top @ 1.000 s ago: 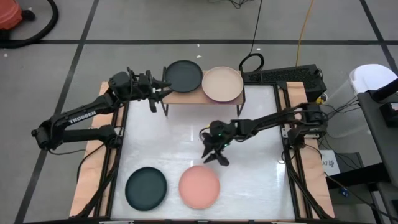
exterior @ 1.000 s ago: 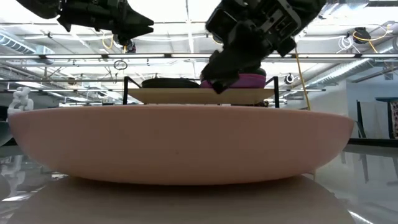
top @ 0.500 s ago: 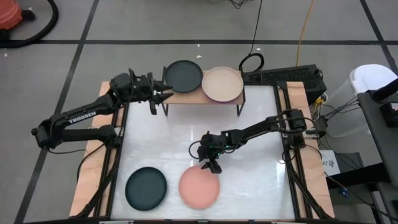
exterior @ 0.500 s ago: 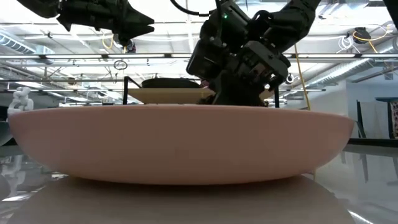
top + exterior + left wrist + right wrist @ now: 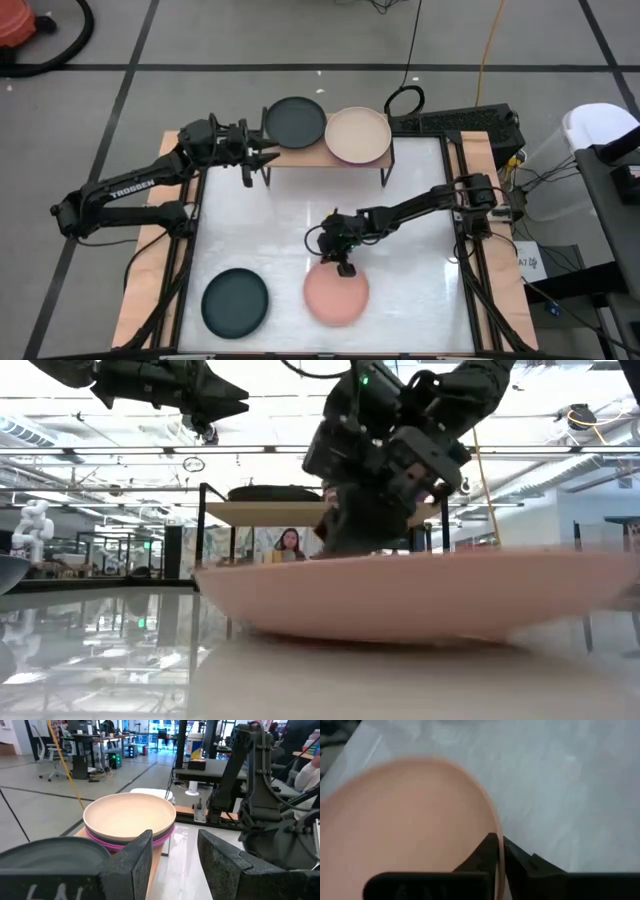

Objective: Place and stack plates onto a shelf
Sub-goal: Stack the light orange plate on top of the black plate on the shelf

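Observation:
A salmon pink plate (image 5: 336, 296) lies near the table's front, large in the low view (image 5: 420, 595). My right gripper (image 5: 343, 266) is shut on its far rim. A dark plate (image 5: 235, 303) rests flat on the table to its left. On the light-wood shelf (image 5: 300, 156) stand a dark plate (image 5: 295, 121) and a beige plate (image 5: 357, 135). The beige plate (image 5: 130, 815) sits on a magenta one (image 5: 155, 841). My left gripper (image 5: 262, 153) is open and empty at the shelf's left end, beside the dark plate (image 5: 50, 852). My right gripper pinches the salmon plate's far rim (image 5: 495, 827) between its two fingers, one finger (image 5: 484, 854) inside the plate and one outside. The fingers come from above, pointing down. The plate looks slightly tilted in the low view; I cannot tell whether it is clear of the table.
A keyboard (image 5: 455, 121) and cables lie behind the table's far right corner. Bare white tabletop (image 5: 420, 300) lies right of the salmon plate and between the plates and the shelf.
My right gripper has gone from the middle of the table toward the near edge, come down on the salmon plate's far rim and shut on it. The plate has since shifted toward the table's right edge.

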Controlling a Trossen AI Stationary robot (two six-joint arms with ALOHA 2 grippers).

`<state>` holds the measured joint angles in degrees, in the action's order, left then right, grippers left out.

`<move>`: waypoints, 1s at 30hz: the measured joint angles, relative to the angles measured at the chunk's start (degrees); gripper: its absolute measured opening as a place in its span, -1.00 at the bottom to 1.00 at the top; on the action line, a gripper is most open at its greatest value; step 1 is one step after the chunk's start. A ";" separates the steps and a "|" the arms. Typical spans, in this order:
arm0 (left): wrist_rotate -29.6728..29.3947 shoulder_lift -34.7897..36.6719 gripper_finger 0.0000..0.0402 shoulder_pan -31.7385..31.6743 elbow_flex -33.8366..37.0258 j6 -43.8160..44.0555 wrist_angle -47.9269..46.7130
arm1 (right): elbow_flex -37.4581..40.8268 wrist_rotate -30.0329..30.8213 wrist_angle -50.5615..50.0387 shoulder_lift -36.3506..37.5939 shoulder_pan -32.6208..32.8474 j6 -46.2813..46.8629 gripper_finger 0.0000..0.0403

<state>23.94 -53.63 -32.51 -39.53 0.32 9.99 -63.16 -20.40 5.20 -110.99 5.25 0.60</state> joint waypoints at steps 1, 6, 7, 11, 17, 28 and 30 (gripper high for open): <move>0.00 0.00 -0.20 -0.15 0.00 -0.02 0.01 | 0.00 1.03 0.60 0.48 -0.20 -0.20 -0.95; -0.04 0.49 -0.20 -0.77 0.00 -0.33 -0.50 | 0.07 7.94 0.01 7.04 -2.77 -3.24 -0.99; 0.05 1.00 -0.20 -1.05 0.02 -0.65 -0.83 | 0.07 10.32 0.03 9.14 -3.71 -4.01 -0.99; -0.06 4.15 -0.20 -2.26 0.02 -1.11 -0.43 | 0.04 20.48 2.03 18.70 -9.07 -6.91 -0.99; -0.60 10.08 -0.20 -5.75 -0.48 -0.92 11.35 | -1.09 26.57 16.66 29.17 -23.13 -8.75 -1.00; -0.49 8.96 -0.20 -6.43 -0.48 0.46 11.63 | -27.04 14.16 8.53 13.02 -41.88 0.24 -1.00; -0.48 8.53 -0.20 -6.41 -0.48 0.46 11.18 | -30.19 12.95 5.78 8.71 -42.57 0.65 -1.00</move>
<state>23.46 -45.10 -38.92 -40.01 0.78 21.17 -93.34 -7.45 10.98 -102.28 -37.32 1.25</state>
